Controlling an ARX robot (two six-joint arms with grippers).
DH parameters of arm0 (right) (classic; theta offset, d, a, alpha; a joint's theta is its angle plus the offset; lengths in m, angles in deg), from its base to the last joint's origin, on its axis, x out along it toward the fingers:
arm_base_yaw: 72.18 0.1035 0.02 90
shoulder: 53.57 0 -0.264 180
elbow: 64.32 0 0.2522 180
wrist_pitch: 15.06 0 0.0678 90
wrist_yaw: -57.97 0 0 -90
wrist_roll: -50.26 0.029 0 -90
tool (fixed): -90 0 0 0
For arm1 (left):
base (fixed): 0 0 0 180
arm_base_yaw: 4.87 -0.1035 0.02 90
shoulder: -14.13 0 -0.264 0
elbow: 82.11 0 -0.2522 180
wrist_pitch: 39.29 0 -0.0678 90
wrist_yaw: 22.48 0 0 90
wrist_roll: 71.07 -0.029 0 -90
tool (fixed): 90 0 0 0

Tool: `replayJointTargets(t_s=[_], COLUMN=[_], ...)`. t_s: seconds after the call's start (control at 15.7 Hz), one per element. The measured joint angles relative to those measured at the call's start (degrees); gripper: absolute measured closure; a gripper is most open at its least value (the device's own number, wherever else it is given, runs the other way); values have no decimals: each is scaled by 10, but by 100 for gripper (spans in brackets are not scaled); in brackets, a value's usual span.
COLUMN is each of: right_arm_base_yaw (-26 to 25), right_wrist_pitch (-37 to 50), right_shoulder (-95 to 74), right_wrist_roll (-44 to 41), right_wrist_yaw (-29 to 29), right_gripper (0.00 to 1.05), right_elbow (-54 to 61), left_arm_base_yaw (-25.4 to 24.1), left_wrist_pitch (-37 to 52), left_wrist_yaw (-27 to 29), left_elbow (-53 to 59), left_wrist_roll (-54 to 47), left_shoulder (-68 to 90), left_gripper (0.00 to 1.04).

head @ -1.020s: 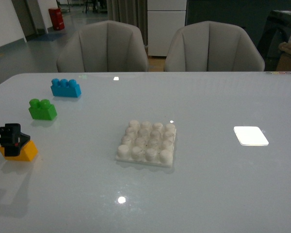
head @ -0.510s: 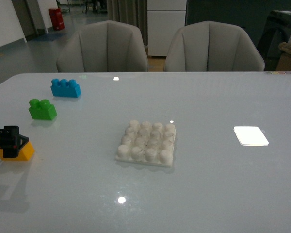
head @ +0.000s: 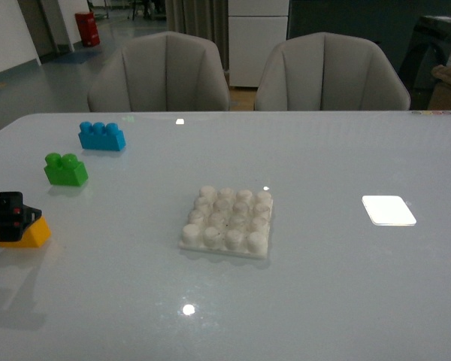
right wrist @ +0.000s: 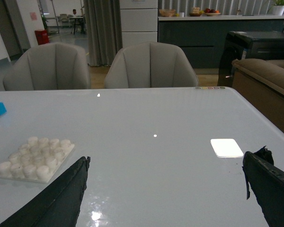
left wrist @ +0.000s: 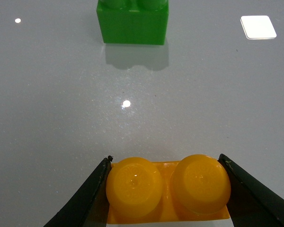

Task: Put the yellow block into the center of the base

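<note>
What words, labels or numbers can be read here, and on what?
No text is readable.
The yellow block: faint raised marks on its stud tops, too blurred to read.
The red canister in the background: label too small.
The pink sign on the far wall: too small.
The base, green brick, blue brick: no print visible.

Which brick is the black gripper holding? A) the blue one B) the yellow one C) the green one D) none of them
B: the left gripper has a finger against each end of the yellow block, while the green brick sits apart from it.
</note>
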Motion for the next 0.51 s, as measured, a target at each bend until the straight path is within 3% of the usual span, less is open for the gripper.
replayJointTargets(t_s=[0.32,0.51], right_arm_base_yaw=[0,0], right_wrist_pitch=[0,0], right_shoulder=[0,0], right_wrist_roll=[0,0], right_wrist_yaw=[0,0], right_gripper=[6,6], right_elbow=[0,0], left_arm_base_yaw=[58,150], left_wrist_pitch=[17,31], left_wrist_yaw=[47,98], left_elbow=[71,156], left_wrist_roll=[41,79], left_shoulder=[-126,-233], left_gripper=[45,45])
